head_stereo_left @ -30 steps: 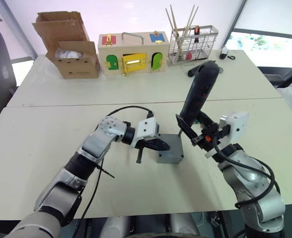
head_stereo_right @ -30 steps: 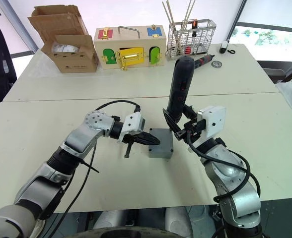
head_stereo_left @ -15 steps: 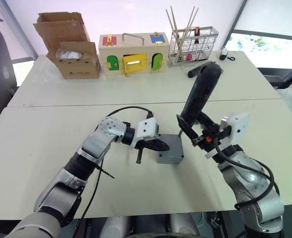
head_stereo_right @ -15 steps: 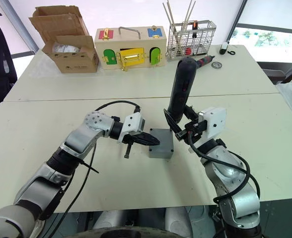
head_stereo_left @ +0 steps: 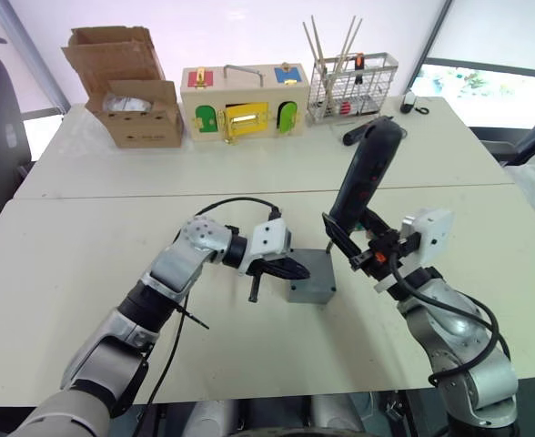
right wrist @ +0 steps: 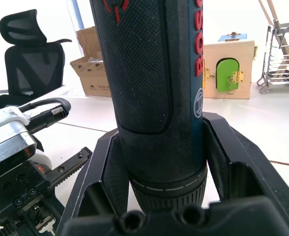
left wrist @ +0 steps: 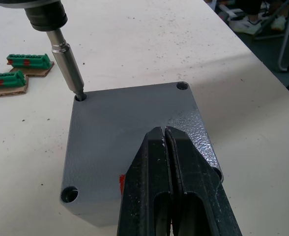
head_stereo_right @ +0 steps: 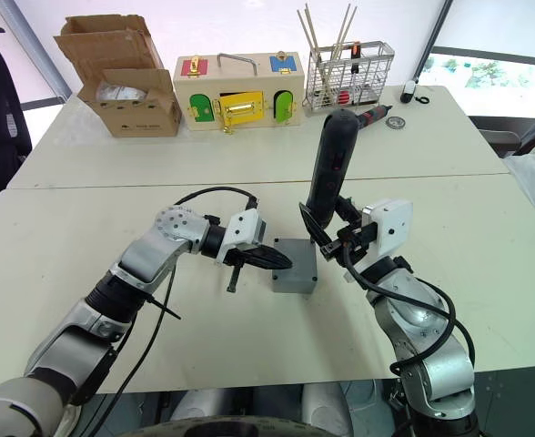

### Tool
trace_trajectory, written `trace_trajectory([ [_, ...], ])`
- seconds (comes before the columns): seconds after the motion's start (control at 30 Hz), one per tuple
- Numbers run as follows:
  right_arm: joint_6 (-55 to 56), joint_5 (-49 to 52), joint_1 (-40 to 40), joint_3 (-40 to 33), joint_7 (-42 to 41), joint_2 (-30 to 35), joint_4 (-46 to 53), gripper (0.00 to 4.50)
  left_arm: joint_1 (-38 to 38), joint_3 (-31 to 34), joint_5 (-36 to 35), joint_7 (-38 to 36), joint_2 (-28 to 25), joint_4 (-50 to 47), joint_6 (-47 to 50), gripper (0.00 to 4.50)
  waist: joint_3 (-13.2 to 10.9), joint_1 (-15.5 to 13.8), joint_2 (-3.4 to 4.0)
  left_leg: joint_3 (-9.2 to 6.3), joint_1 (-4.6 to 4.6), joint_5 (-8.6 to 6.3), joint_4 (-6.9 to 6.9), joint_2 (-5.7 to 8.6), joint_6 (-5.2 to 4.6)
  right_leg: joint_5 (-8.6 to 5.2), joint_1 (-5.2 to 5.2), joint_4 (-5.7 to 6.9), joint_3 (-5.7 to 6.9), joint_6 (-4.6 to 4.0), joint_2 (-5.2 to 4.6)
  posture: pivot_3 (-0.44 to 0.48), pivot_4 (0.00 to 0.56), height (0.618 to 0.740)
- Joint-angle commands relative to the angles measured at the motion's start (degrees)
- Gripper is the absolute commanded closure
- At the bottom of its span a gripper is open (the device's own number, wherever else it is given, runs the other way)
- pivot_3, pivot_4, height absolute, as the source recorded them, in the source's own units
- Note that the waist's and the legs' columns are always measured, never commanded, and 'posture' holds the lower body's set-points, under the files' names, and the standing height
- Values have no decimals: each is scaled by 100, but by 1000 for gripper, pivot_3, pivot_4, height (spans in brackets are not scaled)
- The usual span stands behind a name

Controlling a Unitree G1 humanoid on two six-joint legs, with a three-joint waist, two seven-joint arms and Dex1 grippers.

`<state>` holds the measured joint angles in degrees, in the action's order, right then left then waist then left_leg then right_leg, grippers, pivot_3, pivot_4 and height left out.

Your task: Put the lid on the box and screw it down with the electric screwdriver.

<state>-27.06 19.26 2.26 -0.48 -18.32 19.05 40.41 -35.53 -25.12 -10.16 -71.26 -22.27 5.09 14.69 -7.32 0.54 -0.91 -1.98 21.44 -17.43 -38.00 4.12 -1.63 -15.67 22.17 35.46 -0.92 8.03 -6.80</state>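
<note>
The screwing step is being carried out. The lid [left wrist: 130, 142] is already seated on the grey box [head_stereo_left: 311, 284], which is standing on the white table [head_stereo_left: 58, 264] near the middle, between the two arms. The electric screwdriver [head_stereo_left: 363, 187] is being held nearly upright, leaning a little to the right, in the right gripper [right wrist: 159, 162], whose fingers are clenched around its black body. Its metal bit [left wrist: 68, 66] is being pressed into the screw hole [left wrist: 80, 97] at one corner of the lid. The left gripper [left wrist: 166, 135], with its fingers closed together and nothing between them, is being pressed flat on the lid's top so that the box is being steadied from the left.

Three other corner holes are visible and appear empty, so most of the fastening is judged to be outstanding. For the next move, the bit is to be kept upright in this hole until the screw is driven home, then lifted and carried to another corner while the box is being held down.
</note>
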Motion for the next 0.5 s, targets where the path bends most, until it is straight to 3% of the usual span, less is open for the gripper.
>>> trace_trajectory([
  [0.03,-445,-62,397,309,-110,97,-720,2700,88,-32,50,4,-39,-132,58,4500,1,0,-1,0,0,0,0,0,0,0,-1,-2,0,0,0,0,150,737],
  [0.5,-523,-10,244,124,-83,194,-491,2700,53,-30,51,3,-6,-58,41,4500,3,-6,-2,0,2,-2,5,-2,2,0,-4,-16,-8,-1,-8,0,150,737],
])
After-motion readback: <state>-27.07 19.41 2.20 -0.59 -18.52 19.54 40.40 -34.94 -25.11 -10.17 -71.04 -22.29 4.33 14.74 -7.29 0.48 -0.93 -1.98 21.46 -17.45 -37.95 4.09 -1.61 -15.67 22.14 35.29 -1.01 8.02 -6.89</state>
